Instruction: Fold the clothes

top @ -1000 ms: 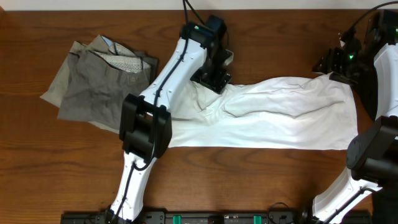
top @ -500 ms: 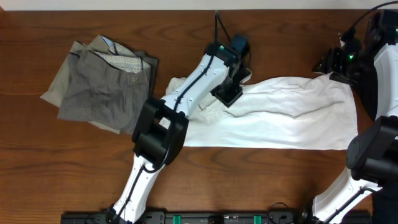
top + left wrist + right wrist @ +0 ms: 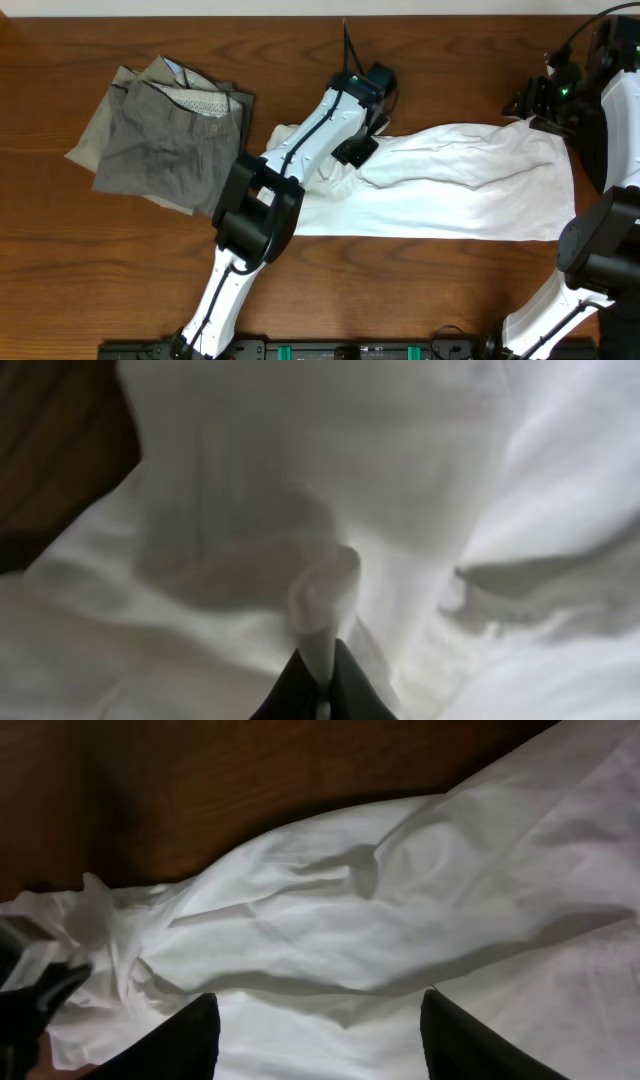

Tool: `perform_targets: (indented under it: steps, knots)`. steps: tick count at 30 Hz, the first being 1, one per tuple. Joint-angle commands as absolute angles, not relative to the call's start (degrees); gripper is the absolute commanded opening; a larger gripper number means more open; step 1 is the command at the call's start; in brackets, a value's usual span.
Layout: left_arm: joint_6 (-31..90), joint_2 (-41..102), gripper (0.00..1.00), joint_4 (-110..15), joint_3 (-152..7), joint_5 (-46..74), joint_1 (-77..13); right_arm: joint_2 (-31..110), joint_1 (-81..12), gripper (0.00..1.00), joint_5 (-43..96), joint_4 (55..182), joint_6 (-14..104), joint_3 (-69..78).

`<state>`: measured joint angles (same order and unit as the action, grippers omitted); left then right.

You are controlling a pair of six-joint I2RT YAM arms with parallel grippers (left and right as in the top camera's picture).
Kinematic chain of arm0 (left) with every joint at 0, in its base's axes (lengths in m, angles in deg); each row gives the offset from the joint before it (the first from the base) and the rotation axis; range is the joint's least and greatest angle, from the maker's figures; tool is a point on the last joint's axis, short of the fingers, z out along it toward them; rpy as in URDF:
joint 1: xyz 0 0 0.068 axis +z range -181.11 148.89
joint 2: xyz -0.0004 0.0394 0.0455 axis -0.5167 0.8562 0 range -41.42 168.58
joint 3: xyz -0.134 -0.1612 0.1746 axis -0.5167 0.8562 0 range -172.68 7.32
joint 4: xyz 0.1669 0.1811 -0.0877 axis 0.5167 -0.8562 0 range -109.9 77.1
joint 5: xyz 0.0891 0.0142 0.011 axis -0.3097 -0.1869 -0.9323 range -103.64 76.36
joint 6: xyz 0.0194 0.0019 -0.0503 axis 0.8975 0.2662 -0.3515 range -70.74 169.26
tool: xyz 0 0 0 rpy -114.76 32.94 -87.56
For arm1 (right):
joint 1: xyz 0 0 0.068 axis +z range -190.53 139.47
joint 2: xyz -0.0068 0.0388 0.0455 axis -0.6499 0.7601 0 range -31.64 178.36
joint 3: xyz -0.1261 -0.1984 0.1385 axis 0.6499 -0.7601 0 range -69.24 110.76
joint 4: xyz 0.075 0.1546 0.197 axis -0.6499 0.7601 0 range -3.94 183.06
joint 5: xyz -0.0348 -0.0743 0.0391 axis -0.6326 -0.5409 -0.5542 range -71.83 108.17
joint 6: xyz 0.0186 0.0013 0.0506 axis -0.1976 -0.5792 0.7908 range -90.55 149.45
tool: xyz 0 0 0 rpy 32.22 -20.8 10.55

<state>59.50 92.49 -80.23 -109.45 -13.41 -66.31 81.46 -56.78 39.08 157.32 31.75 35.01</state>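
The clothes lie on a wooden table. The white T-shirt (image 3: 460, 190) is spread lengthwise from the middle to the right, wrinkled along its far edge. My left gripper (image 3: 356, 150) sits on the shirt's far left part and is shut on a raised fold of the white cloth (image 3: 322, 595), which stands up between its dark fingertips (image 3: 350, 685). My right gripper (image 3: 527, 102) hovers at the shirt's far right corner. Its fingers (image 3: 185, 1040) stand wide open over the white fabric (image 3: 400, 920) with nothing between them. Grey-khaki trousers (image 3: 155, 140) lie crumpled at the far left.
Bare wooden table (image 3: 450, 290) runs along the front below the shirt and between shirt and trousers. The left arm's white links (image 3: 290, 170) cross over the shirt's left end. The right arm's base (image 3: 600, 250) stands at the front edge, right of the middle.
My left gripper moved down to the shirt's far edge, then closed on a fold of the white cloth. The right arm has not moved.
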Motion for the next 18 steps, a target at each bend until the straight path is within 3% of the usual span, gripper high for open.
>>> perform_targets:
  steps: [1, 7, 18]
  knots:
    - [57.9, 86.3, 0.06, -81.5, -110.9, -15.4, -66.2, 80.3, -56.6, 0.63, 38.9, 157.3, 31.1, 35.7]
    - [58.0, 83.3, 0.06, -87.2, -110.9, -22.5, -66.1, 80.3, -56.6, 0.63, 37.6, 157.4, 31.1, 35.7]
    - [57.7, 83.3, 0.09, -99.4, -110.9, -15.5, -66.1, 80.3, -56.6, 0.64, 37.6, 157.1, 31.1, 35.7]
